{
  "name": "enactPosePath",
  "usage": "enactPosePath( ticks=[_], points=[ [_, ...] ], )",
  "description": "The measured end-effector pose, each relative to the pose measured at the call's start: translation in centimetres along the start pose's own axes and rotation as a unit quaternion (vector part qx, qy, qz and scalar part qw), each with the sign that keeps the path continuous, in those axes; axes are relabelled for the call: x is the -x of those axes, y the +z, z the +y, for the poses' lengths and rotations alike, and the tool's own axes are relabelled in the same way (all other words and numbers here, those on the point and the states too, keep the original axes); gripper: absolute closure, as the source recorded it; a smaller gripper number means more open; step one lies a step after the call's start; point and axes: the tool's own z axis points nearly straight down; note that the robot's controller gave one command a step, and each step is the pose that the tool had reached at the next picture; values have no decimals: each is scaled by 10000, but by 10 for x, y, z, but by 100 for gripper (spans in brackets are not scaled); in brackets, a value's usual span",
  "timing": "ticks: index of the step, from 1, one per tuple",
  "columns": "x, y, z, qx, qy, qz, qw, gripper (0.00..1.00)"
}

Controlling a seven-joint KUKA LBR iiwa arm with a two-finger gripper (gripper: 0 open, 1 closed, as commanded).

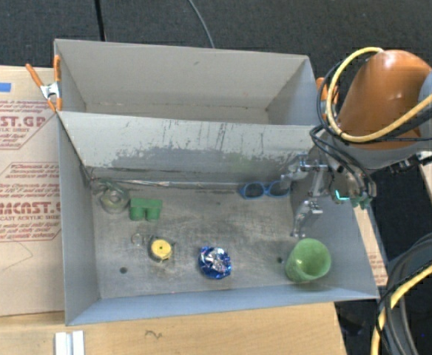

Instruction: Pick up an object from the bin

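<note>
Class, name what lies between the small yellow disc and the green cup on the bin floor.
A shiny blue ball lies there, in the camera view.

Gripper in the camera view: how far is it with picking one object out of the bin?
Done: nothing lifted; the green cup, blue glasses and blue-white ball lie on the floor of the bin. In hand: the gripper hangs low at the view's right, just above the cup. Left: grasp and lift.
</note>
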Motion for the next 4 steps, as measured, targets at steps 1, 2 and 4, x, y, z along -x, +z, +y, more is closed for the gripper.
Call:
enactPosePath(
  ticks=[1,2,4],
  points=[
    [42,108,29,5,-649,-11,9979,0],
    [-13,157,119,-13,-1782,-58,9840,0],
    [-11,-18,115,-15,-2076,-81,9782,100]
  ],
)
